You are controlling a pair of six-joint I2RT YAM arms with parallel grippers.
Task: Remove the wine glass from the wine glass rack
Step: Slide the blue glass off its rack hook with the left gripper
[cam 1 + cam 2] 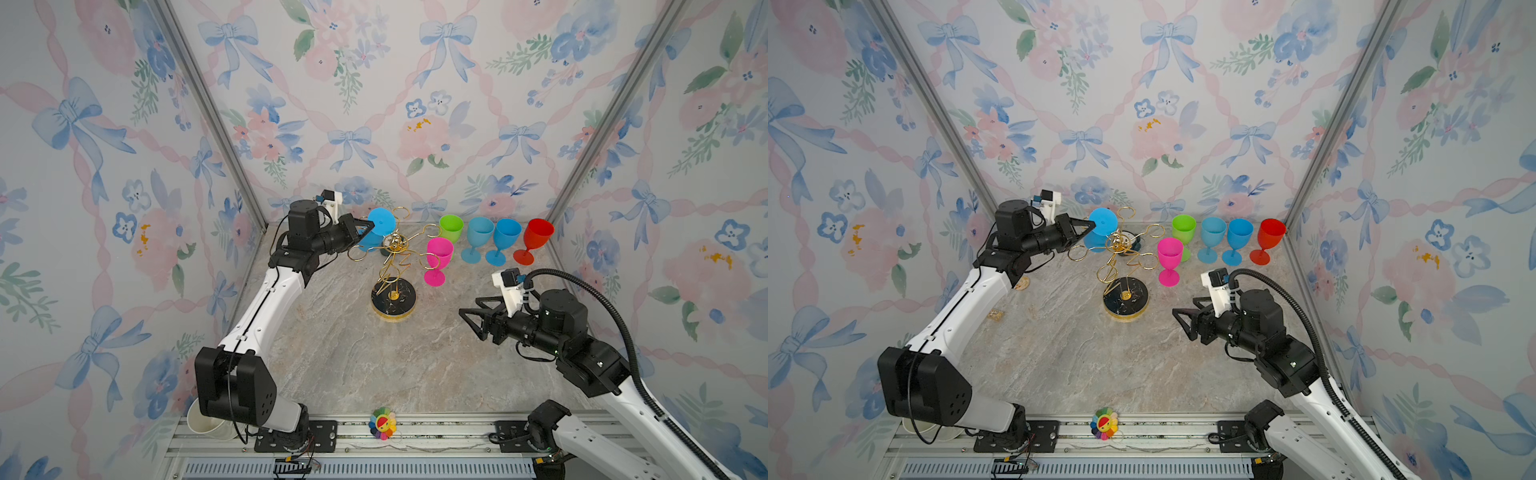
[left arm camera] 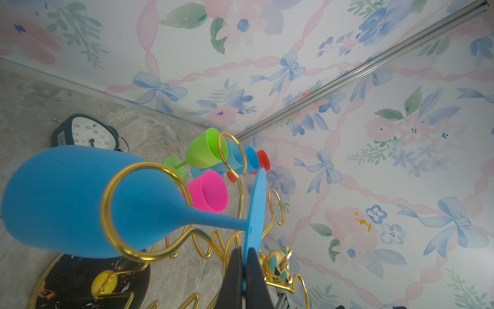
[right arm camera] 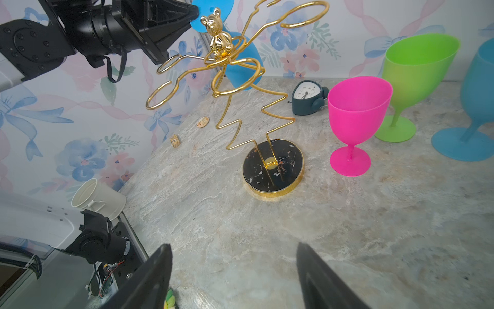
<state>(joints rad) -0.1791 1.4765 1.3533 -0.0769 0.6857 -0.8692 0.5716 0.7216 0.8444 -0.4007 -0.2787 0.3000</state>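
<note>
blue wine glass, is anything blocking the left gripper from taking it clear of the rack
Nothing between them: the left gripper is shut on the foot of the blue wine glass. But a gold loop of the wine glass rack appears to ring the bowl's narrow end, so the stem must leave through the loop's open gap.

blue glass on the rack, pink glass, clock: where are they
blue wine glass [image 2: 61, 198], left wrist view, bowl
pink glass [image 3: 355, 123], right wrist view, bowl
clock [image 3: 304, 92], right wrist view, dial

Wide open across the front of the veined stone bench [image 1: 353, 365]. Tight between gold wire rack [image 1: 399, 306] and upright pink plastic goblet [image 1: 438, 253] just right of it; blocked behind by dark alarm clock [image 3: 307, 97].
</note>
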